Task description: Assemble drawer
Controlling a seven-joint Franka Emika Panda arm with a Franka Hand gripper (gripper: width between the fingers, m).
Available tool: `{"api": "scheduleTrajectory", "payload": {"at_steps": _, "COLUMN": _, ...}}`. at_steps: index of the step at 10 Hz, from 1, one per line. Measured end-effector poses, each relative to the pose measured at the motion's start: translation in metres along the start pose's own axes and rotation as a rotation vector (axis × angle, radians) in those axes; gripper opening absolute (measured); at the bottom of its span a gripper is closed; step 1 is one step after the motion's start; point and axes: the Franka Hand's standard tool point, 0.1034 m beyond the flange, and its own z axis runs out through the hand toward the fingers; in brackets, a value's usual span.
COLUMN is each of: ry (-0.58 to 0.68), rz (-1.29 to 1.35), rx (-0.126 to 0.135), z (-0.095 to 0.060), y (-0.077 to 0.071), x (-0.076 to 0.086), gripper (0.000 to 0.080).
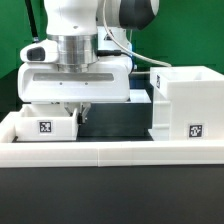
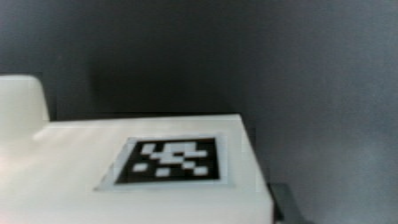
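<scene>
Gripper [image 1: 81, 110] hung at the edge of the small tray [image 1: 45, 125], slightly open, hold indiscernible; a square, centred grip seemed advisable before moving it to the casing [image 1: 186, 100].

On my exterior feed the light is strong and even. Tops read brighter than fronts, so it seems to fall from above. The white arm [image 1: 95, 25] and the top of the casing [image 1: 185, 78] are bright white, but keep their edges. Under the arm the gap goes nearly black, and the table [image 1: 110, 200] stays dark and flat. My wrist feed is dimmer and soft all over. The tag [image 2: 173, 160] has smeared edges against a featureless grey blur.
</scene>
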Motion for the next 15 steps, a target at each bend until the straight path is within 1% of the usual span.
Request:
{"api": "scheduleTrajectory", "payload": {"at_steps": 7, "ry": -0.003, "rz": -0.009, "rx": -0.001, "z": -0.001, "y": -0.001, "x": 0.0, "gripper": 0.0041}}
{"api": "scheduleTrajectory", "payload": {"at_steps": 8, "ry": -0.012, "rz": -0.061, "rx": -0.003, "z": -0.007, "y": -0.007, "x": 0.003, "gripper": 0.0041}}
{"api": "scheduleTrajectory", "payload": {"at_steps": 11, "ry": -0.009, "rz": -0.087, "rx": 0.014, "z": -0.024, "y": -0.014, "x": 0.008, "gripper": 0.0042}}
{"api": "scheduleTrajectory", "payload": {"at_steps": 13, "ry": -0.014, "rz": -0.106, "rx": 0.012, "z": -0.02, "y": -0.013, "x": 0.006, "gripper": 0.0042}}
{"api": "scheduleTrajectory", "payload": {"at_steps": 15, "ry": -0.009, "rz": -0.298, "rx": 0.003, "z": -0.017, "y": -0.014, "x": 0.005, "gripper": 0.0042}}
